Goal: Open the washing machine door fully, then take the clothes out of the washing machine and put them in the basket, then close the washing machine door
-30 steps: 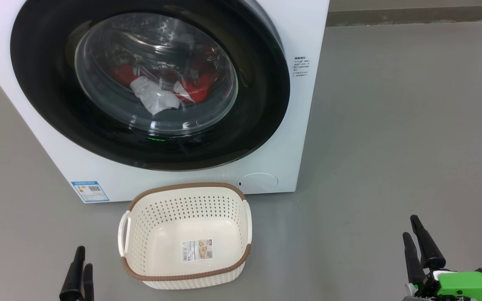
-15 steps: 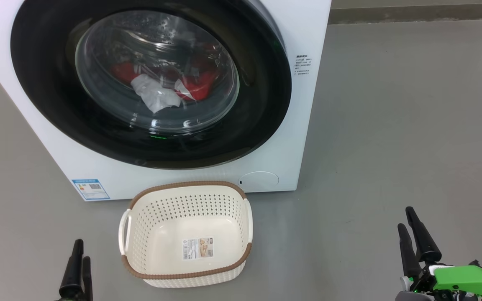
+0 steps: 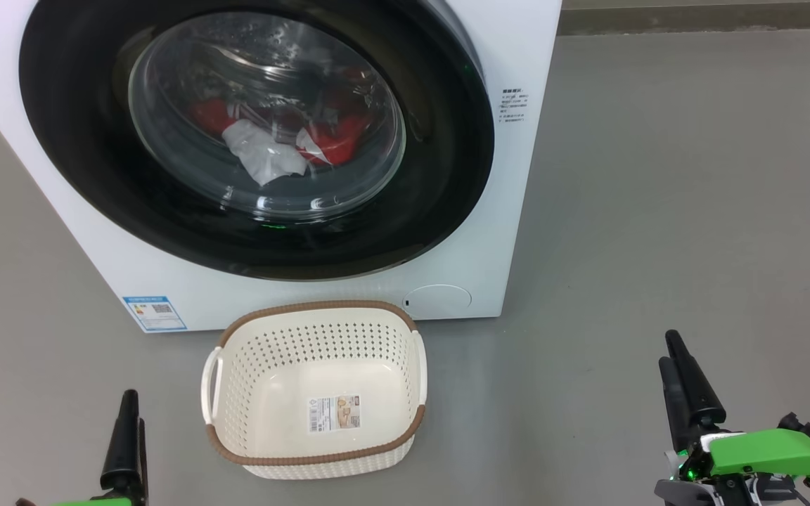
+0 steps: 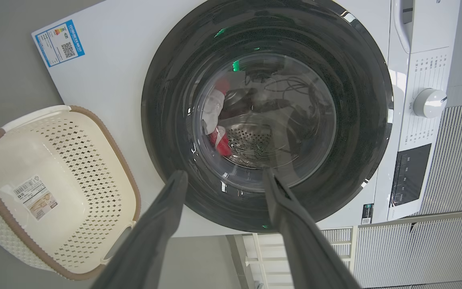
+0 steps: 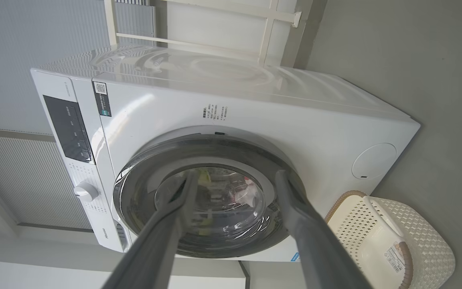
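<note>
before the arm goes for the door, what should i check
1. Door fully open: not ok, it covers the drum mouth.
2. Clothes in the drum: ok, red and white behind the glass.
3. Basket upright and empty before the machine: ok.
4. Left gripper open, empty: ok.
5. Right gripper open, empty: ok.
6. Door latched or ajar: cannot tell.

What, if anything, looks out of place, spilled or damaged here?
Nothing stands out. The basket stands upright and empty on the floor before the machine; the clothes lie in the drum behind the door. Nothing looks spilled or broken.
</note>
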Robot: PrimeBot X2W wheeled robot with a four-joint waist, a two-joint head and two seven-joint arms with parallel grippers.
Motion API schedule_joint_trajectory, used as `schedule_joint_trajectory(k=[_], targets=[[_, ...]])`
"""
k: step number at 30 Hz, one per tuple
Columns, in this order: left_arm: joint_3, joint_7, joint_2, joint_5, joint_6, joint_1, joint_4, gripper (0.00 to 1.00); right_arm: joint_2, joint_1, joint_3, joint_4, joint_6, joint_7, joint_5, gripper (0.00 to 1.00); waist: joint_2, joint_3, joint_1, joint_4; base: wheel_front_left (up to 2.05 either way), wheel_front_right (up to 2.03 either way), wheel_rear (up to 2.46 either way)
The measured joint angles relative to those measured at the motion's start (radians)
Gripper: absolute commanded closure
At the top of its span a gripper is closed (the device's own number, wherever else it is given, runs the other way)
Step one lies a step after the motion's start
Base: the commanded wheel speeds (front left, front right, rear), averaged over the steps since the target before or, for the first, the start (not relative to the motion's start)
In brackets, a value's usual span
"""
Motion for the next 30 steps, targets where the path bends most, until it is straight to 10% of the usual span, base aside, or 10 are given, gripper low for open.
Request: schedule_joint_trajectory(k=[30], targets=[[-0.035, -0.087, 0.024, 0.446, 0.000, -0.006, -0.048, 0.00, -0.064, -0.063, 0.151, 0.018, 0.000, -0.104, -0.414, 0.00, 0.0000, 0.007, 0.0000, 0.009, 0.00, 0.00, 0.00]])
